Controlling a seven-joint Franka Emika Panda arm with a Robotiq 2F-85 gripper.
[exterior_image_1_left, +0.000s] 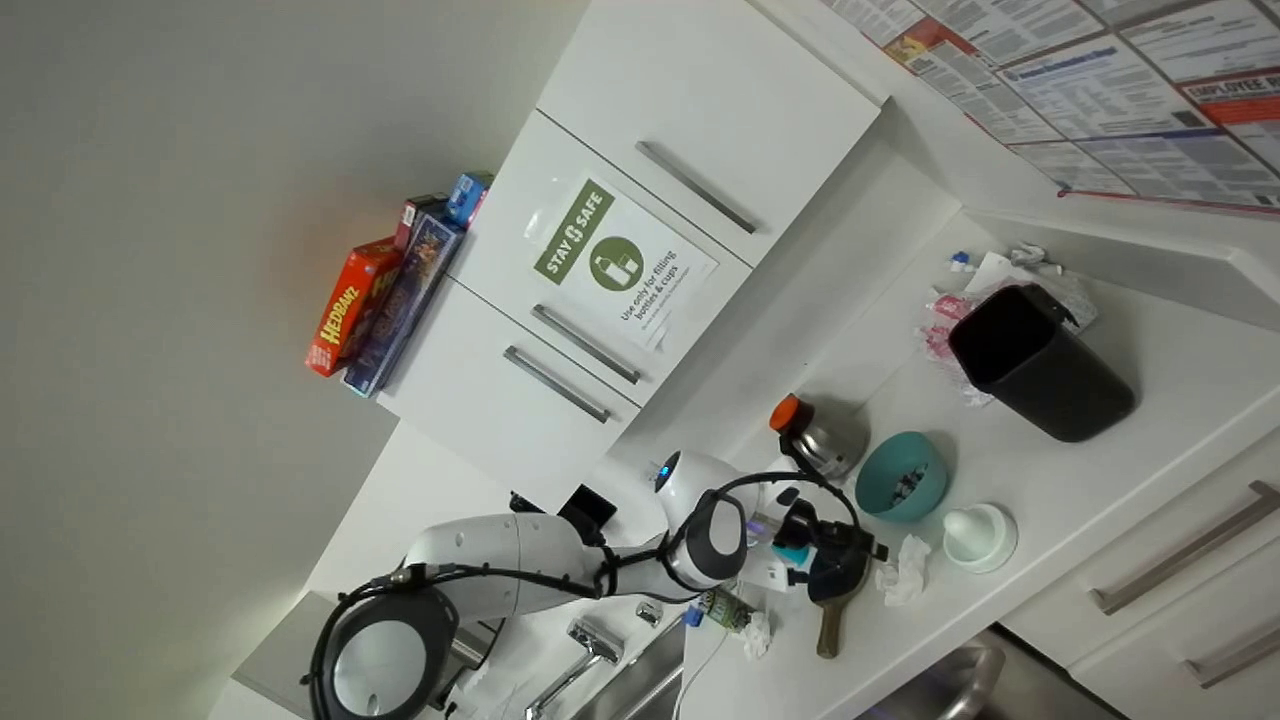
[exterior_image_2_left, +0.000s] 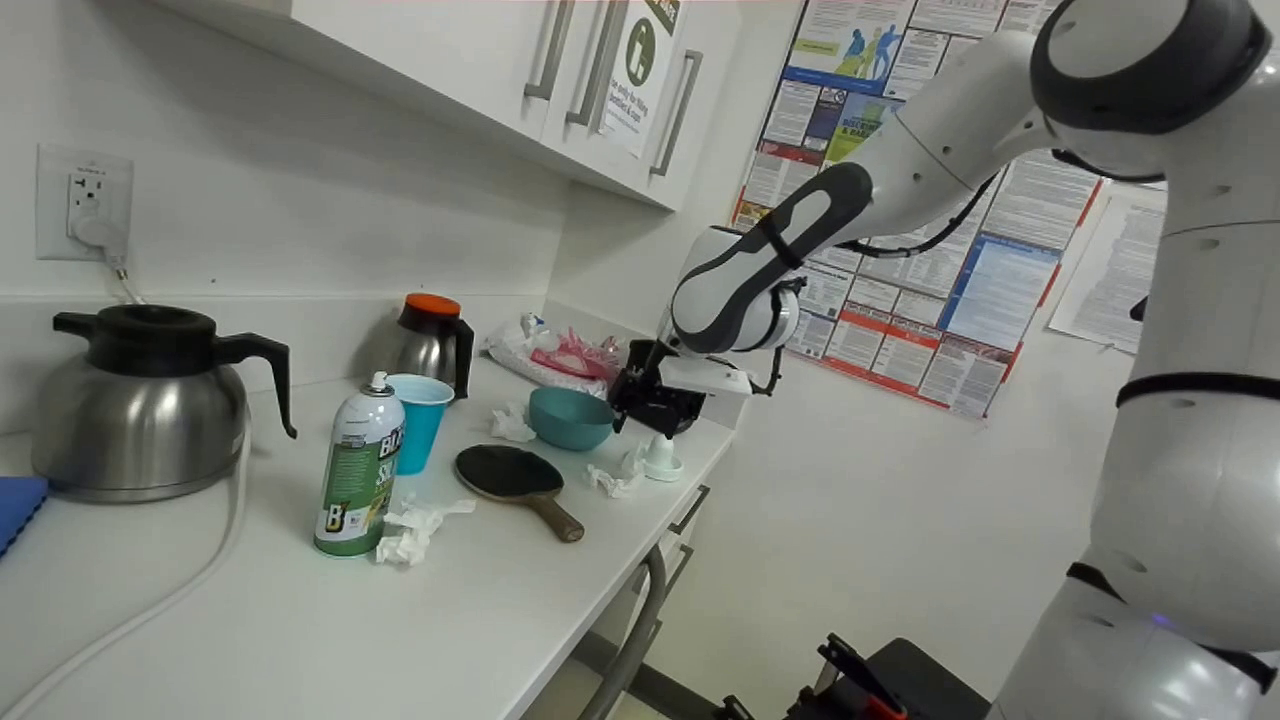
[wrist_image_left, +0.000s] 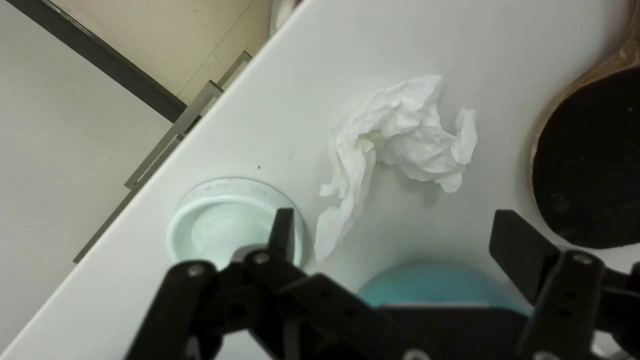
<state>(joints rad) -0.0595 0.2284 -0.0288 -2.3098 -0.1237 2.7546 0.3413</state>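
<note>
Out ahead of the end effector (wrist_image_left: 395, 230), in line with its gap, a crumpled white tissue (wrist_image_left: 400, 132) lies on the table (wrist_image_left: 280, 125), touched by neither finger in the wrist view. The fingers (wrist_image_left: 517, 245) stand wide apart, gripping nothing. Nearest one fingertip is a pale green dish (wrist_image_left: 222, 220); beyond the opposite finger, a black paddle (wrist_image_left: 592, 165); close in, partly hidden by the end effector's body, a teal bowl (wrist_image_left: 440, 285). The step in hand looks like an approach to the tissue, with no grip made yet. Picking it up would call for centring above it, lowering clear of dish and bowl, then closing.
</note>
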